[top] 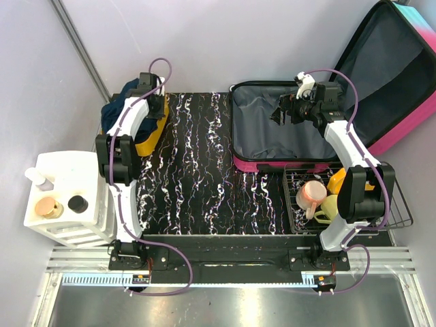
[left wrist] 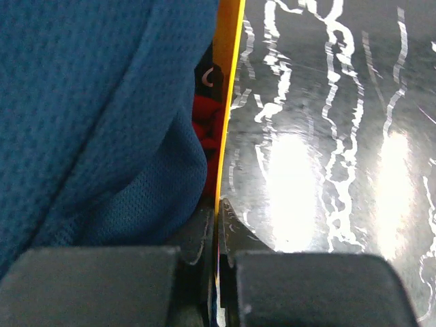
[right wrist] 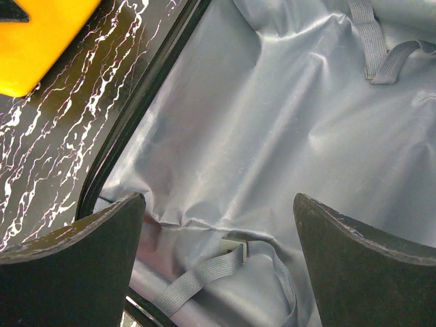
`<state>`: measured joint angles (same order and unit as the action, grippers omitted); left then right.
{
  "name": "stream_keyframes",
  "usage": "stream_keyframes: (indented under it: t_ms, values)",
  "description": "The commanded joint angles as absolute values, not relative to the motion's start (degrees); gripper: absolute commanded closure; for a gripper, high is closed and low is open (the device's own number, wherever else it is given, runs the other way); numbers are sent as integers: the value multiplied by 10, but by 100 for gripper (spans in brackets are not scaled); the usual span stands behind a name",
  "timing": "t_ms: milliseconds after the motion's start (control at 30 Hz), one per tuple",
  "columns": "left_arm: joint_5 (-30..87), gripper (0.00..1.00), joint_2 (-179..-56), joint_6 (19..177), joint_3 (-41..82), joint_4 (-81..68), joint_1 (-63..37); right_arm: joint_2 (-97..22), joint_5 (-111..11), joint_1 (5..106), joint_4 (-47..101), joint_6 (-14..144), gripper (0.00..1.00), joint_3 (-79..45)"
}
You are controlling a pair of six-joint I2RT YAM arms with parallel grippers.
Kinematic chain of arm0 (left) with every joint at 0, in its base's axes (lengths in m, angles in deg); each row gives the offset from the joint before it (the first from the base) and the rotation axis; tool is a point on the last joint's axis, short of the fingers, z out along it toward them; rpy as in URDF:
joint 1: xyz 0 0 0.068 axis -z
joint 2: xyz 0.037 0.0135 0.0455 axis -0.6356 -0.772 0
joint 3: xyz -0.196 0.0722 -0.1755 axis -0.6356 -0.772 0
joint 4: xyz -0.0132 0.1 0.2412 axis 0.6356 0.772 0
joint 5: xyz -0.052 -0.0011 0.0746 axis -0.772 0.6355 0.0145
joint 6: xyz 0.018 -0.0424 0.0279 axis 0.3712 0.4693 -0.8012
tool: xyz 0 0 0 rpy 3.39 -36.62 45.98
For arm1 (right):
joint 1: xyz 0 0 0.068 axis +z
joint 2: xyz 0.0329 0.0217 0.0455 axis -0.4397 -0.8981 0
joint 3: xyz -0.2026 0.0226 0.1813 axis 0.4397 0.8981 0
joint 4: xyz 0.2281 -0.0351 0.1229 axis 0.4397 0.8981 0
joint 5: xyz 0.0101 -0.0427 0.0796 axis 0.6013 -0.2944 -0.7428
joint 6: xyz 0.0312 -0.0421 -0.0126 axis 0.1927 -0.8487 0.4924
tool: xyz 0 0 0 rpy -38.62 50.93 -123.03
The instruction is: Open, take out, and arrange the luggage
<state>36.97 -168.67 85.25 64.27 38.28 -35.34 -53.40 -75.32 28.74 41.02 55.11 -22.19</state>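
The luggage lies open at the back right of the table, its grey lining bare and its lid leaning back against the wall. My right gripper hovers over the lower half, open, with nothing between its fingers. In the right wrist view, the right gripper looks down on wrinkled lining and a grey strap. My left gripper is at the orange bin at the back left. In the left wrist view, the left gripper is shut on the bin's thin wall.
Blue cloth fills the bin, with something red under it. A wire basket at the front right holds a pink cup and a yellow cup. A white shelf unit with bottles stands at the front left.
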Motion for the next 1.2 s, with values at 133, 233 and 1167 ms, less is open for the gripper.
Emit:
stream_keyframes:
  t_ms: [133,233,1167]
  values:
    - [476,100,-1732,911,717,392,-411,-522,-776,285,379,560,0,-230]
    - [483,100,-1739,867,713,360,-418,-525,-777,285,380,560,0,-235]
    - [383,1,-1514,686,732,378,-332,-509,-787,285,368,571,0,-238]
